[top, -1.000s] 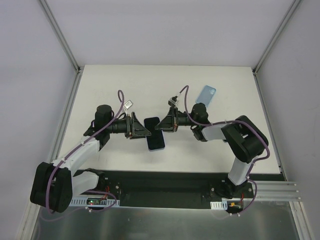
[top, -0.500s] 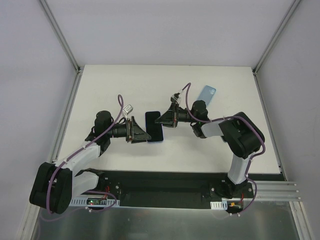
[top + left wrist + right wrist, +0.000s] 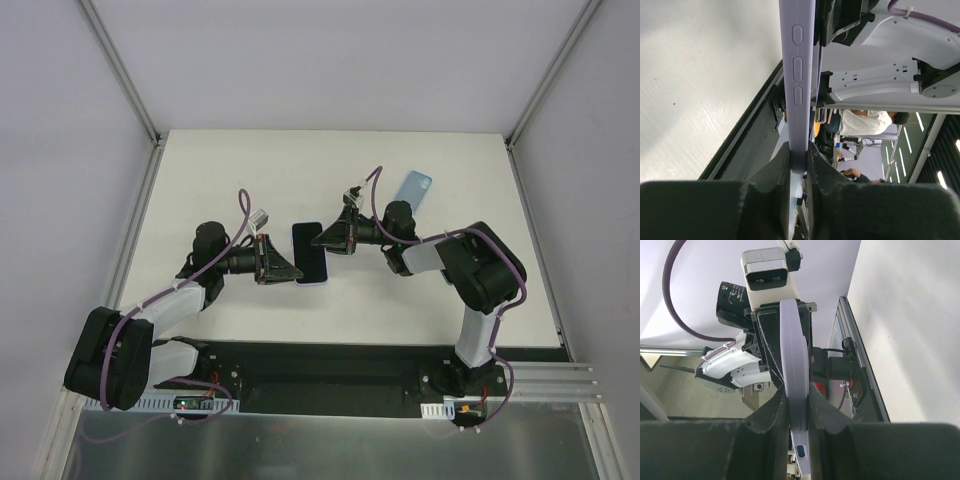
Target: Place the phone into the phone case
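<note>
— What is the left gripper (image 3: 294,269) doing?
— It is clamped tight on the near-left corner of the slim, rounded-corner smartphone (image 3: 311,253). The black glass front faces up, and the thin pale lavender edge carries three oval buttons.
— And on the phone's other side?
— The right gripper (image 3: 319,241) pinches its far-right part, so the phone is held between the two.
— The case?
— The light blue rounded phone-case shell (image 3: 415,186) lies well apart, off the phone's far right, on the white table (image 3: 240,180).
</note>
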